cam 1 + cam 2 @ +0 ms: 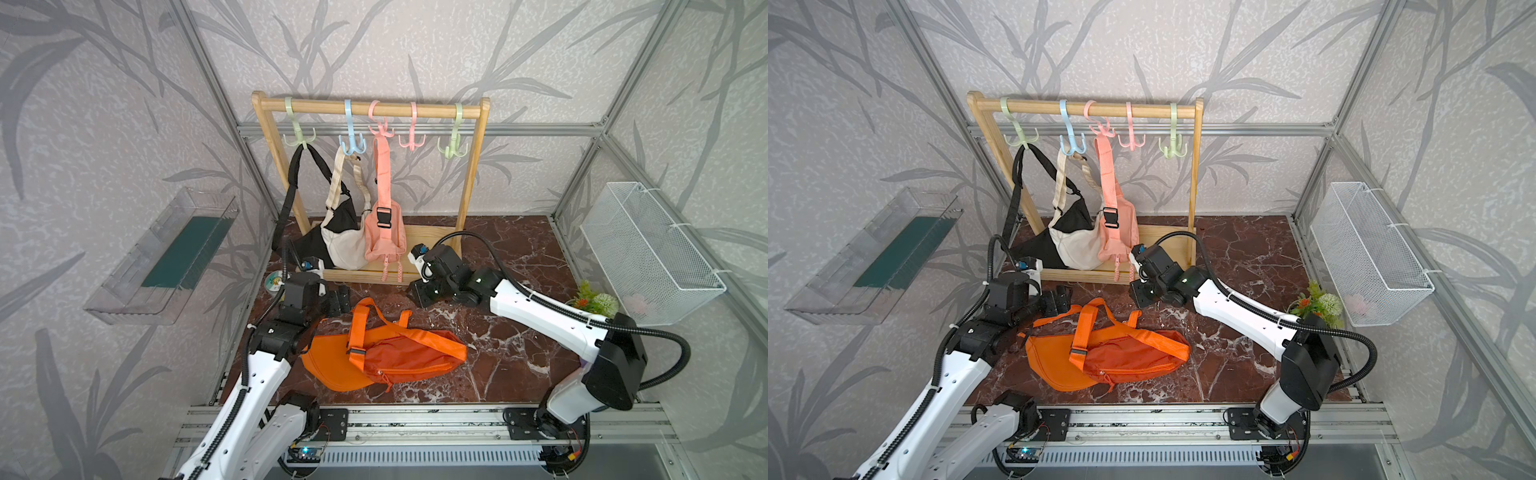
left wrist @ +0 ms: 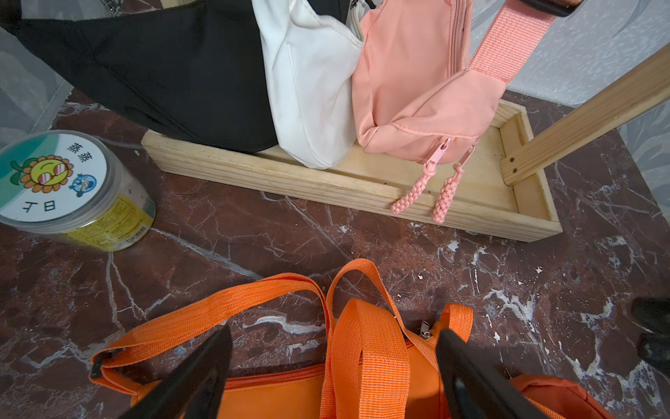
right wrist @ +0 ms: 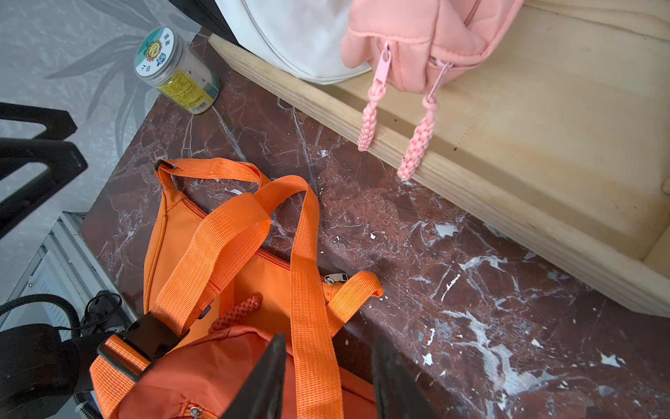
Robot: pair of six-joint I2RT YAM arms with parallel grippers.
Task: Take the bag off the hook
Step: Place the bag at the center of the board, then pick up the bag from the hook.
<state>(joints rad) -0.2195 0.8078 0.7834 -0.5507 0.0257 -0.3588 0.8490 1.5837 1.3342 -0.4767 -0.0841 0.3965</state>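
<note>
On table (image 1: 519,257) | orange bag (image 1: 395,353) long axis left-right | left tool (image 2: 333,329), right tool (image 3: 329,337) released

In a top view: orange bag (image 1: 1121,361) lies flat on the marble table (image 1: 1237,257), in front of the wooden rack (image 1: 1150,110), straps spread toward it. Black bag (image 1: 1034,249), cream bag (image 1: 1079,245) and pink bag (image 1: 1121,232) hang from rack hooks. Left gripper (image 1: 1059,301) sits just beside the strap loop, right gripper (image 1: 1137,296) near the strap's other end
</note>
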